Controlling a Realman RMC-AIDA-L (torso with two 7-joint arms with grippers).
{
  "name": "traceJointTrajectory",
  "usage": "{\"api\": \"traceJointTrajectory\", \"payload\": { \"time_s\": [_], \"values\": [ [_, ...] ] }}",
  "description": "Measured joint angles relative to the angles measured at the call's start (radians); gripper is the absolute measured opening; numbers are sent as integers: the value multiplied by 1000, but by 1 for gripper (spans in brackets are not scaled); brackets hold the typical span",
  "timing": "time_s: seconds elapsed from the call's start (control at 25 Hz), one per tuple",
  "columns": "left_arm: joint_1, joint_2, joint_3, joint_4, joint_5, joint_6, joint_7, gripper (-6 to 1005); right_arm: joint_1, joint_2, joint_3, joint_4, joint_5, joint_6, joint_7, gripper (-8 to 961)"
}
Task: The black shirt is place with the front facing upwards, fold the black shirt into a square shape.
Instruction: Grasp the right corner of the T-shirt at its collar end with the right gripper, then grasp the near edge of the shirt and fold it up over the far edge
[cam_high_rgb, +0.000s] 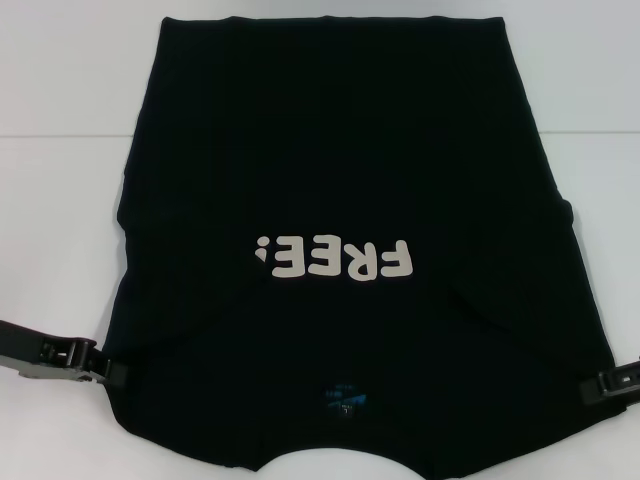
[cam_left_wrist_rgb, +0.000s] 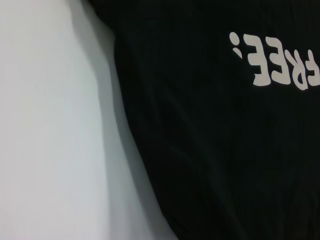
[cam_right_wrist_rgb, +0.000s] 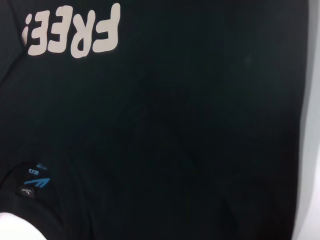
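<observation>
Plain black shirt (cam_high_rgb: 340, 150) w/ cream "FREE!" lettering (cam_high_rgb: 333, 260), blue neck label (cam_high_rgb: 346, 399), white table (cam_high_rgb: 60, 170), black grippers.

Shirt: the black shirt (cam_high_rgb: 340, 180) lies flat on the white table (cam_high_rgb: 60, 220), collar near, sleeves folded inward.
Left gripper (cam_high_rgb: 112, 372): at the near left edge.
Right gripper (cam_high_rgb: 590, 384): at the near right edge.

Cream "FREE!" on black shirt (cam_high_rgb: 330, 150) front; blue neck label (cam_high_rgb: 345, 402) txt unreadable.
</observation>
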Motion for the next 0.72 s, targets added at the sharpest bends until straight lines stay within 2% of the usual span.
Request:
{"api": "traceJointTrajectory", "payload": {
  "time_s": [0.36, 0.72],
  "values": [
    [0, 0, 0, 0, -3, -1, 0, 21, 33, 6, 2, 50, 4, 9, -17, 840],
    [0, -1, 0, 0, -12, -3, 3, 21, 75, 30, 8, 53, 6, 9, -20, 830]
  ]
}}
